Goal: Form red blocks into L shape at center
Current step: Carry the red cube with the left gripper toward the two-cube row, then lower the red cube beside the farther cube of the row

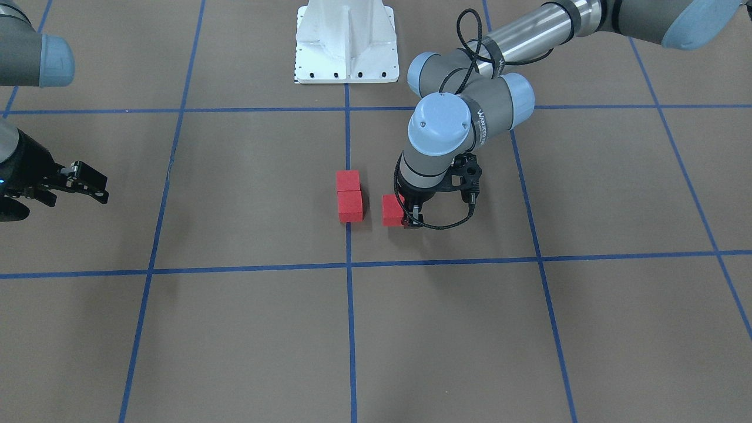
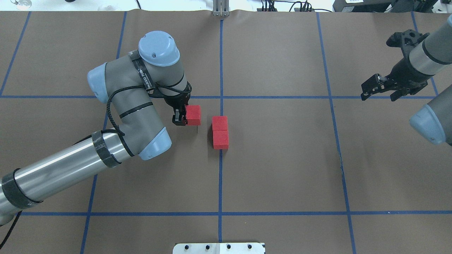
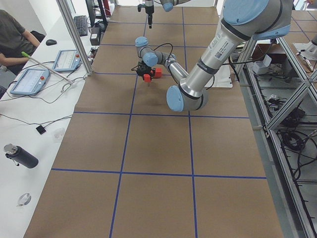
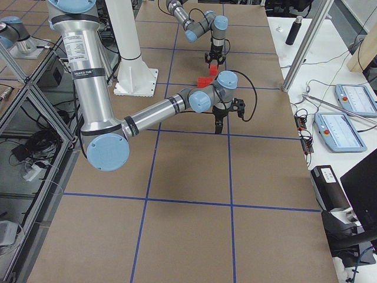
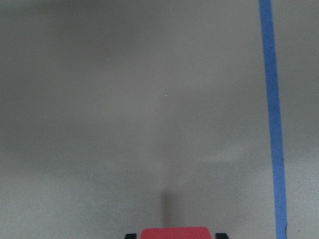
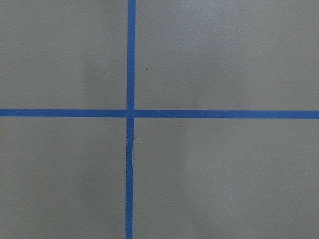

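Clamping one small matte red cube point(image 2: 193, 115) by opposite flat faces, the left pincer point(image 2: 183, 118) held it near the touching pair of red cubes point(image 2: 220, 132) at the centre of the brown bench point(image 2: 282, 176). The cube looked light, rigid and unslippery. The right pincer point(image 2: 379, 92) hung apart-jawed.

red blocks point(image 2: 220, 139), brown table point(image 2: 282, 169), blue grid lines point(image 2: 220, 183)

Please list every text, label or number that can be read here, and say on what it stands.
Black band on the left arm: white lettering, too blurred to read.
Printed label on the right arm, and one on the left arm: too small to read.
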`<state>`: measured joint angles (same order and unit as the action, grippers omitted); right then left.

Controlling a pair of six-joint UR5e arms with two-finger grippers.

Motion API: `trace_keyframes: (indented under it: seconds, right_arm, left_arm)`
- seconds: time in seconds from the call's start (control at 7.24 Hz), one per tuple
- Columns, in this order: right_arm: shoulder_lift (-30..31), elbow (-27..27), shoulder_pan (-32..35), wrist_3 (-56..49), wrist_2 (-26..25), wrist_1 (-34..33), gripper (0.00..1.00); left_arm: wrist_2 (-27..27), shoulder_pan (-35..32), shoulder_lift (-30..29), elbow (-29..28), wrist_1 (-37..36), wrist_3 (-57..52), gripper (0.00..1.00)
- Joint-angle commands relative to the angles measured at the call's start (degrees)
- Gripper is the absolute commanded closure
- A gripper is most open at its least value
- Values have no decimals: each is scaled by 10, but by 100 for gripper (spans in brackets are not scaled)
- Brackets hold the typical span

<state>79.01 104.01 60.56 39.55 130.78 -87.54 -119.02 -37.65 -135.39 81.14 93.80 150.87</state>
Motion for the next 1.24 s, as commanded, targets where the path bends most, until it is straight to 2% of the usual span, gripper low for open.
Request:
trace_keyframes:
  seconds: [0.0, 1.11]
  right_arm:
    - [1, -1, -2, 0, 0, 0, 0]
    - [1, -3, -4, 0, 0, 0, 0]
  left_arm:
    - [-1, 14, -8, 0, 1, 37, 100]
    - [0, 24, -11, -12, 26, 50, 100]
